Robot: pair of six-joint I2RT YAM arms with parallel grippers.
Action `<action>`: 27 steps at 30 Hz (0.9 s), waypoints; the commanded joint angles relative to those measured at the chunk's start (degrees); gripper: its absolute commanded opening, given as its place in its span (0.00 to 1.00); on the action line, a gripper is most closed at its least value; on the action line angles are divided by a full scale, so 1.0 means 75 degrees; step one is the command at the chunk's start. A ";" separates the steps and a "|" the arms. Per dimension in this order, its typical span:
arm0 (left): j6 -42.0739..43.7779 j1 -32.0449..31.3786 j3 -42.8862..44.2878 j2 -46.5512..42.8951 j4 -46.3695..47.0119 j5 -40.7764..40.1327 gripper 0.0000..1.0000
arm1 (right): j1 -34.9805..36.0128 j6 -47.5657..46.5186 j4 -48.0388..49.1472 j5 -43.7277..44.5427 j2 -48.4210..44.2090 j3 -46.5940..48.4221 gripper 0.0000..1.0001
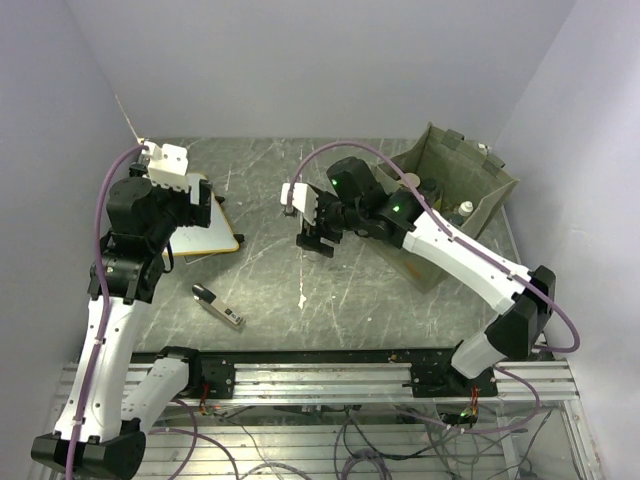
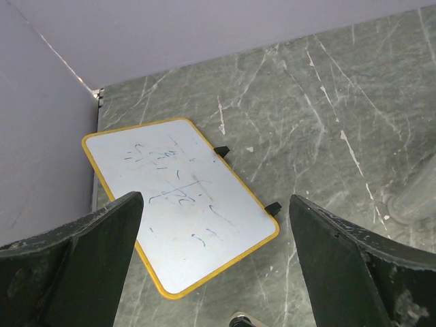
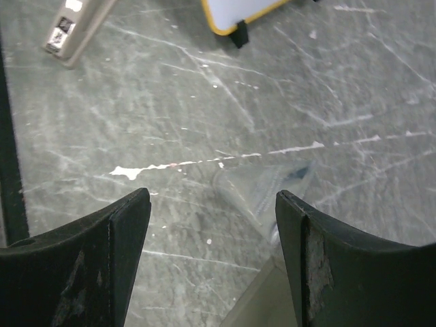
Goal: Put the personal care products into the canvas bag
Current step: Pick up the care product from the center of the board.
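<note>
Listing top view: canvas bag [image 1: 455,143] at far right of table [image 1: 350,300], bottles [image 1: 466,208] inside; left hand [image 1: 200,205] over white board [image 1: 215,235]; right hand [image 1: 316,244] mid-table. Left wrist: hand spread wide, empty. Right wrist: hand apart, empty, above clear container [image 3: 266,184] lying on table.

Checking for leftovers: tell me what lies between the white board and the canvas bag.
In the top view, the right gripper hangs between white board and canvas bag; its wrist view shows a translucent container below it.

scratched grey-green tabletop [image 1: 340,290] enclosed by pale lilac walls [image 1: 300,60].
</note>
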 commanded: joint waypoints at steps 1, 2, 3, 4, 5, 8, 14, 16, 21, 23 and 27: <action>0.0018 0.0119 -0.0144 -0.0184 0.0320 0.0430 0.99 | -0.0133 0.0543 0.0542 0.1090 0.0245 0.0212 0.74; 0.0036 0.0131 -0.0151 -0.0203 0.0321 0.0460 0.99 | -0.0180 0.0639 0.0563 0.1216 0.0318 0.0254 0.74; 0.0060 0.0134 -0.0147 -0.0207 0.0321 0.0498 0.99 | -0.0239 0.0741 0.0570 0.1348 0.0387 0.0323 0.73; 0.0076 0.0134 -0.0146 -0.0223 0.0316 0.0528 0.99 | -0.0283 0.0839 0.0573 0.1460 0.0499 0.0401 0.73; 0.0080 0.0134 -0.0142 -0.0235 0.0305 0.0569 0.99 | -0.0336 0.0944 0.0550 0.1551 0.0592 0.0500 0.73; 0.0091 0.0135 -0.0129 -0.0260 0.0275 0.0706 0.99 | -0.0466 0.1164 0.0307 0.1706 0.0947 0.0828 0.73; 0.0092 0.0146 -0.0188 -0.0279 0.0356 0.0827 0.99 | -0.0526 0.1430 -0.0072 0.1879 0.1424 0.1074 0.72; 0.0092 0.0143 -0.0188 -0.0260 0.0357 0.0851 0.99 | -0.0604 0.1513 -0.0090 0.1982 0.1531 0.1063 0.71; 0.0086 0.0169 -0.0210 -0.0286 0.0373 0.0949 0.99 | -0.0801 0.1640 -0.0216 0.1502 0.1767 0.1000 0.62; 0.0092 0.0169 -0.0231 -0.0315 0.0387 0.0955 0.99 | -0.0813 0.1695 -0.0259 0.1359 0.1874 0.1005 0.57; 0.0115 0.0184 -0.0276 -0.0360 0.0411 0.1030 0.99 | -0.0858 0.1794 -0.0263 0.1181 0.2054 0.1053 0.50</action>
